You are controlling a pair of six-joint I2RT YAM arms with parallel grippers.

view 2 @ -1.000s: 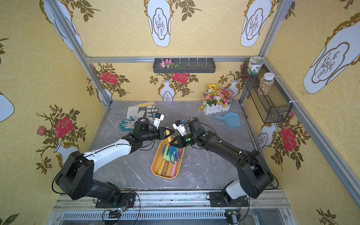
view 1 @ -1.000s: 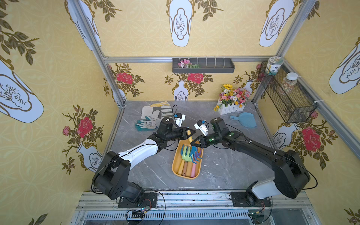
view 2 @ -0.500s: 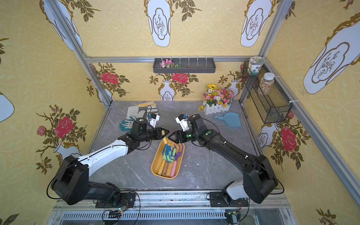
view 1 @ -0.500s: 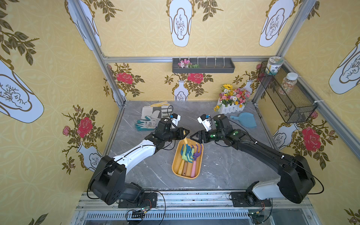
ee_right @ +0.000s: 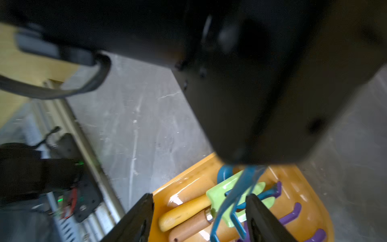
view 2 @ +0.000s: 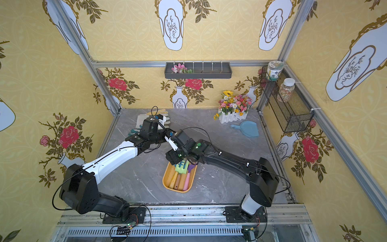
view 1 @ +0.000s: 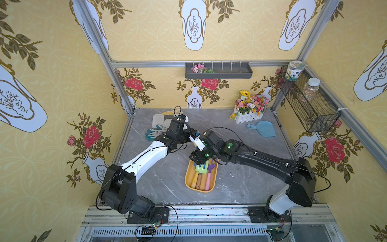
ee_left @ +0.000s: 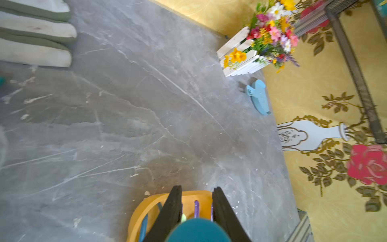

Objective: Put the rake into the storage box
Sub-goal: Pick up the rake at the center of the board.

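Your left gripper is clamped on the rake's teal handle. The left wrist view shows the handle end wedged between the two black fingers. Your right gripper has its jaws wide apart and isn't gripping. In the right wrist view the rake head hangs between its two fingers. Can't tell if either finger touches it.

Rake position: the blue shaft comes down from under the left gripper's black body, tines pointing down, over one end of the storage box. It hangs above the box contents and isn't lying flat in the box. Can't tell whether the tine tips touch the tools below, too blurred.

In the box: green fork, yellow handle, wooden handle, purple fork.

In both top views the box sits mid-table, long axis roughly front to back. Both wrists meet over its far end and hide almost all of the rake there.

Rest of your table:
- gloves at back left, behind the left arm
- flower planter at back right
- blue dustpan just in front of the planter

All three are well apart from the box.
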